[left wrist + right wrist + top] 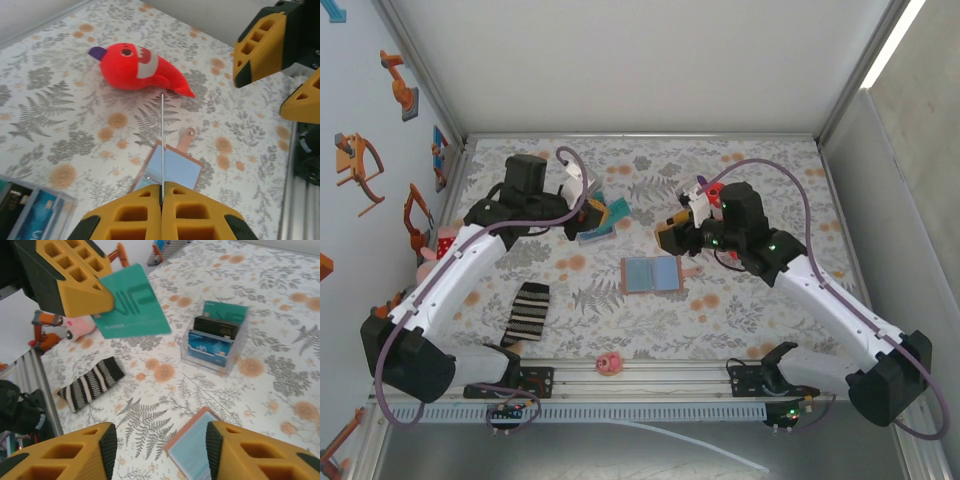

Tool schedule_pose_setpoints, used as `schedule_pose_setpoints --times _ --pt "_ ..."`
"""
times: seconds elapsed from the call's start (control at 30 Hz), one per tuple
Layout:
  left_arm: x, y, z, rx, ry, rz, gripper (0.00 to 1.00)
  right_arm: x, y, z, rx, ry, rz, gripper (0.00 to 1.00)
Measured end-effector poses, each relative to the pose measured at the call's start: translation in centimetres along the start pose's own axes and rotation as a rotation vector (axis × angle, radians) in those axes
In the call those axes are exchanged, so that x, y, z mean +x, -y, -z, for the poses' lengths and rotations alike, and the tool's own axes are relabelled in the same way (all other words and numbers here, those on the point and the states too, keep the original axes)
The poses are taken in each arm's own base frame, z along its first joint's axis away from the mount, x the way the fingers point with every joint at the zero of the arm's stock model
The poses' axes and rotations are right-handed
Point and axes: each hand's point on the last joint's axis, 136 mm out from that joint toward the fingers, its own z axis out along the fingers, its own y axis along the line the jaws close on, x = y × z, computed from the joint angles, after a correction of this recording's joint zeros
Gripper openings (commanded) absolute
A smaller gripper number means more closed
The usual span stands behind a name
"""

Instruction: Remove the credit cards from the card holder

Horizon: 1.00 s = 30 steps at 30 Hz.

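Logging big to small (Obs. 1): floral table (720,325) first, then the arms. Why is the left gripper (162,190) raised off the surface?

Obs. 2: Its fingers are pressed together on a teal card (132,302), pinched near one edge and hanging in the air. My reading: it is held high so the card clears everything on the way to the clear card box (240,345), which sits just beside that gripper in the top view.

Obs. 1: And the right gripper (160,437)?

Obs. 2: Fingers spread, nothing between them. It hovers high above the card holder (652,272), facing the left one. I judge it free to reach down.

Obs. 1: Card holder position?

Obs. 2: Flat on the table between the two grippers, nearer the arm bases than the box. It lies open, blue inner faces up, snap tab (187,140) pointing toward the right arm. Open and face-up makes sense, since the pockets can be reached from above.

Obs. 1: Contents?

Obs. 2: Holder: the pockets look flat, and I cannot tell whether any card is inside. Box: cards stand on edge in a row, a teal one at the back, a black one in the middle, a blue one in front. Upright storage leaves the top edges exposed and, as far as I judge, room for more.
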Motion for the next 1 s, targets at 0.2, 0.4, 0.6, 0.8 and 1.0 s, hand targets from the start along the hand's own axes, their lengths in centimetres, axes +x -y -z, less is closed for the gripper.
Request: schedule_pose_setpoints --times 0.2,0.4,0.6,0.8,1.0 --pt "0.4 -2.7 1.3 -0.11 0.021 -0.015 0.0 0.2 1.6 0.1 0.091 -0.002 -0.027 0.57" --pt "0.7 -6.8 2.5 -0.24 0.036 -0.044 0.0 0.1 2.8 0.3 0.158 0.007 -0.055 0.61" --pt "1.9 -11.3 1.6 -0.311 0.01 -0.115 0.0 -0.3 3.3 0.1 0.181 0.009 -0.078 0.61" --pt "4.8 -14.6 -0.4 -0.276 -0.05 -0.165 0.0 -0.3 4.1 0.2 0.229 0.018 -0.104 0.6" --pt "6.1 -16.1 -2.6 -0.181 -0.107 -0.232 0.0 -0.5 5.1 0.5 0.285 0.031 -0.13 0.6"
